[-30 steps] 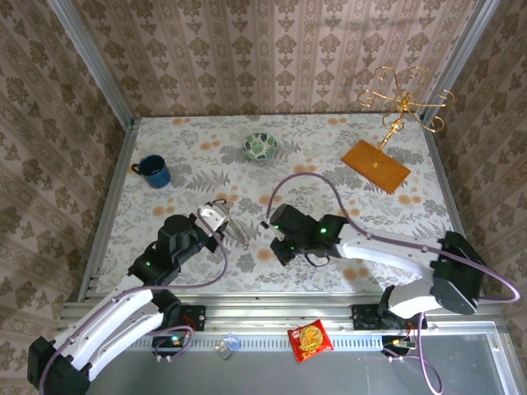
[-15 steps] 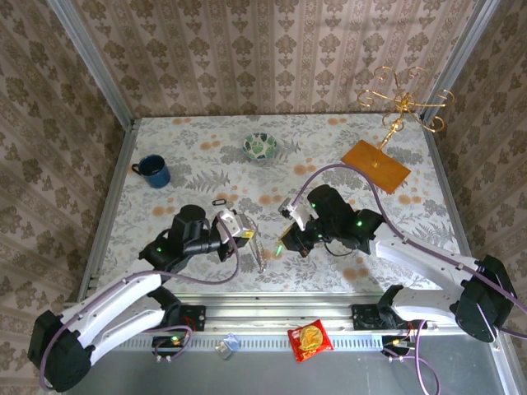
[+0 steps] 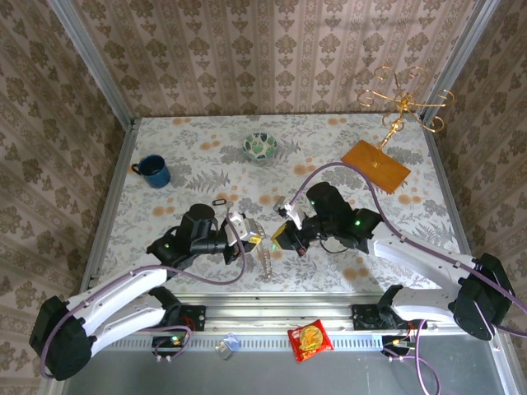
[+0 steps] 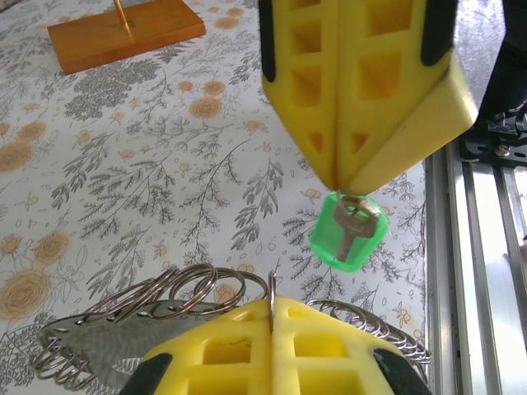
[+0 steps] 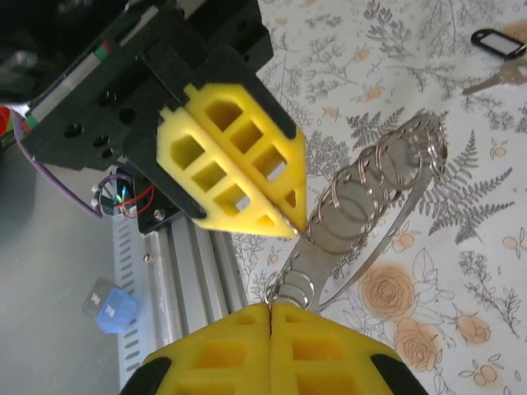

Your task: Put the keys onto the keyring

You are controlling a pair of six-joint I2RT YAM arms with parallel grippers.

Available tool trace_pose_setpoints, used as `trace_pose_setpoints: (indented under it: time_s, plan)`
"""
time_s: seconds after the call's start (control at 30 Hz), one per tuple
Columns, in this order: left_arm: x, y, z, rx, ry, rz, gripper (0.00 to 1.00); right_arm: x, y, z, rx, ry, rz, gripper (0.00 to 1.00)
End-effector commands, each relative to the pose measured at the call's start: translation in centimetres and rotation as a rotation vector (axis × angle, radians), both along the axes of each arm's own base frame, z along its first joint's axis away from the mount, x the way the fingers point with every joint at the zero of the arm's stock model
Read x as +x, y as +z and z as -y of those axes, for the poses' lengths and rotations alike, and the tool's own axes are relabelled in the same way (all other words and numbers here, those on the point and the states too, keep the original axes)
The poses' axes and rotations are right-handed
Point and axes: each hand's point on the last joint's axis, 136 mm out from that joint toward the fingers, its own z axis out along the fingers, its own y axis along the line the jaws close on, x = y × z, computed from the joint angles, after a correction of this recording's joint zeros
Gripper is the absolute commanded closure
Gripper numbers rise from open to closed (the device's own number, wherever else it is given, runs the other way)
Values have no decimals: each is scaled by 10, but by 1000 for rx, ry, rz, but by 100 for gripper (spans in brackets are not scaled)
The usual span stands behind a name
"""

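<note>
The green-headed key (image 4: 348,236) is pinched by the right gripper (image 4: 338,188), long axis aimed toward, not touching, the keyring (image 4: 165,306) clamped in the left gripper (image 4: 272,303).

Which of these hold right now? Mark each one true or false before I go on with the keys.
1. The right end effector grips the green-headed key. True.
2. The left end effector is open and empty. False: it is shut on a ring of the metal keyring.
3. The green-headed key is already threaded on a ring. False: it hangs apart from the rings.
4. A black key tag lies loose on the table. True.
</note>
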Motion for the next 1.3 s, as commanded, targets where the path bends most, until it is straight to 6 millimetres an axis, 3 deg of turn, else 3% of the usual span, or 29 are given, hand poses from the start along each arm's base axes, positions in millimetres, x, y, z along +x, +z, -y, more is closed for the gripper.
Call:
trace_pose_setpoints:
  time_s: [0.0, 0.47, 1.27]
  plan:
    - [2, 29, 11, -86, -20, 31, 100, 12, 12, -8, 30, -8, 74, 100]
    - [4, 17, 16, -98, 19, -109, 100, 24, 5, -15, 11, -33, 104, 100]
    - [0, 17, 18, -118, -3, -103, 100, 41, -11, -6, -67, -141, 91, 100]
